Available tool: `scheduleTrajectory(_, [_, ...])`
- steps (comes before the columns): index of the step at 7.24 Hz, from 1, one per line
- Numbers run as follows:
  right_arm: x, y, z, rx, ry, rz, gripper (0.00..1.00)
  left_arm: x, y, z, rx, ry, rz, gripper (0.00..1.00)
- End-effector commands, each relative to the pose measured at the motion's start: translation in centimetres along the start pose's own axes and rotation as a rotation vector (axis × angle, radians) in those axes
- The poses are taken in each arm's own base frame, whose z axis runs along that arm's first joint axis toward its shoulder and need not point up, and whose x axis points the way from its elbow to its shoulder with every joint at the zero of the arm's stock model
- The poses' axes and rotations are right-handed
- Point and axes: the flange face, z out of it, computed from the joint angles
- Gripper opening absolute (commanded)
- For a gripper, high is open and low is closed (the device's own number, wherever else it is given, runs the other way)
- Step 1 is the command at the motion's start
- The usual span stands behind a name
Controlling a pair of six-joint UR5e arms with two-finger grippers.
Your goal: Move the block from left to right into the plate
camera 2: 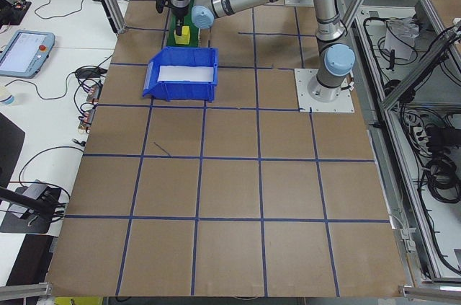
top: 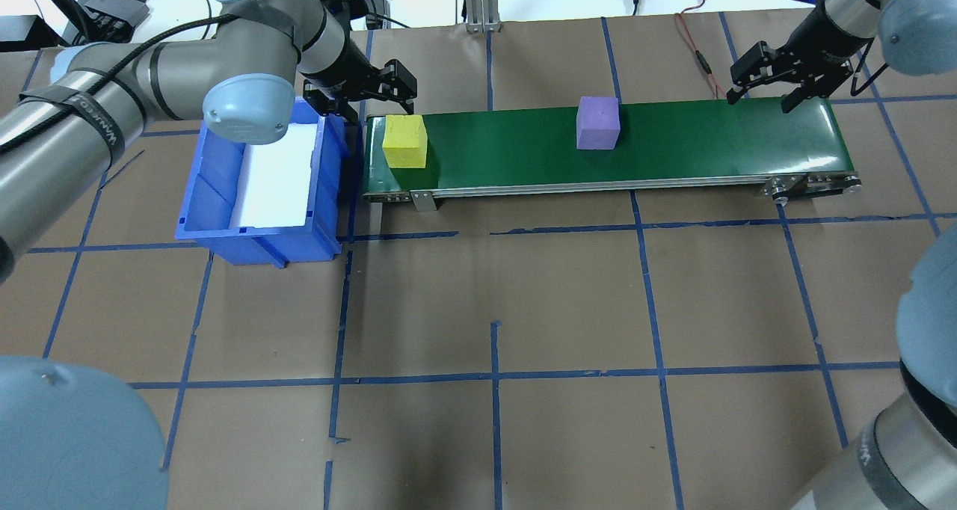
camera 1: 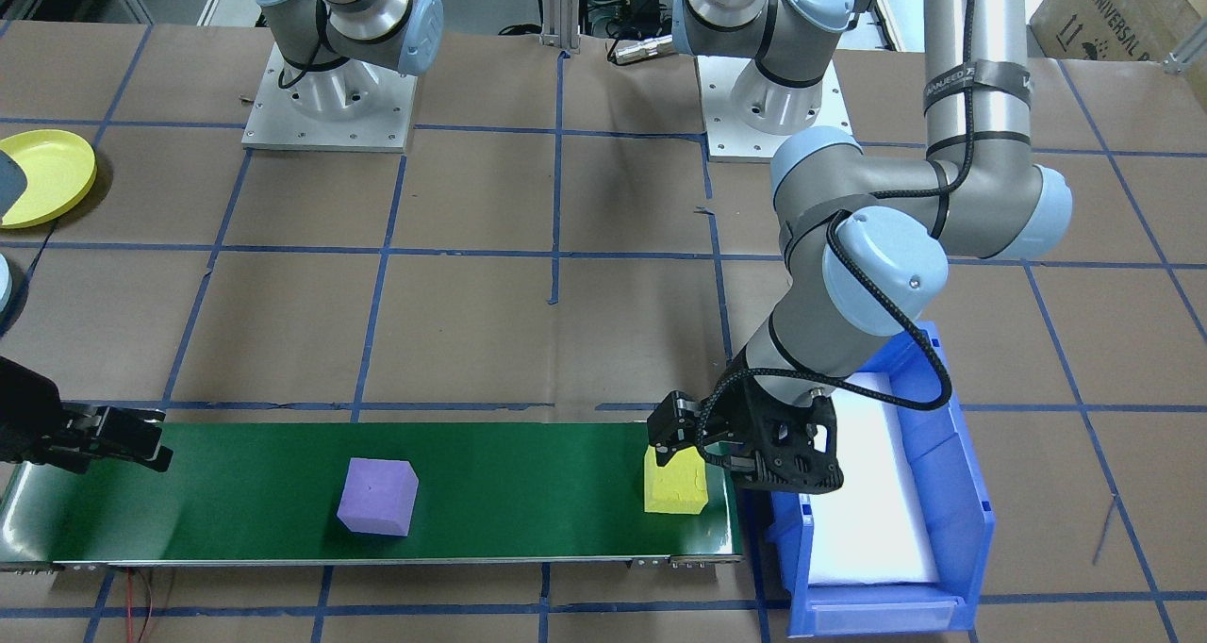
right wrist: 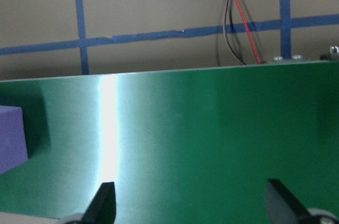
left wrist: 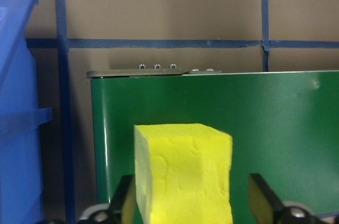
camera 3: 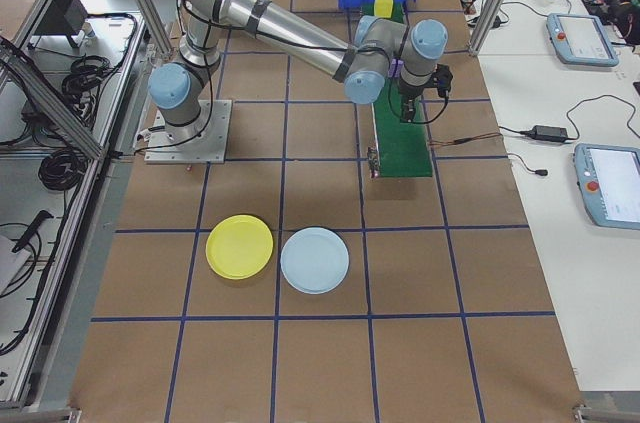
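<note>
Brown table [top: 523, 308] (blue tape grid)

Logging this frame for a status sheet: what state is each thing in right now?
Yellow block: on belt's left end, below open fingers, not gripped.
Purple block: upright on belt, untouched.
Left gripper: open, over yellow block.
Right gripper: open, empty, over belt's right end.
Bin: upright, white liner inside.
Yellow plate: empty.
Blue plate: empty.
</note>
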Motion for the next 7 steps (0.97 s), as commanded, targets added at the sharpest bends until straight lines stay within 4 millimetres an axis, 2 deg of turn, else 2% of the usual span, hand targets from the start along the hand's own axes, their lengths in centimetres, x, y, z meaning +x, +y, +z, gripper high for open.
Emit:
scheduleTrajectory(1, [2.2, -0.5, 1.3, 0.043, -0.116, 0.047, 1.00, -0.4, 2.5, -6.2, -0.046, -0.096, 0.021, 1.00])
scheduleTrajectory(5, [2.3, 0.1, 1.4, 0.045, -0.135, 0.046, 1.00, -5.4, 11.4, -19.8, -0.219, -0.238, 0.013, 1.00])
scheduleTrajectory(6, [2.3, 0.2, 1.4, 0.042, -0.130, 0.045, 1.00, -6.3, 12.4, -20.3, -0.249, -0.238, -0.012, 1.00])
scheduleTrajectory(7, [2.3, 0.2, 1.3, 0.043, -0.129, 0.042, 1.00, -6.1, 13.1, -20.6, -0.270, -0.237, -0.018, 1.00])
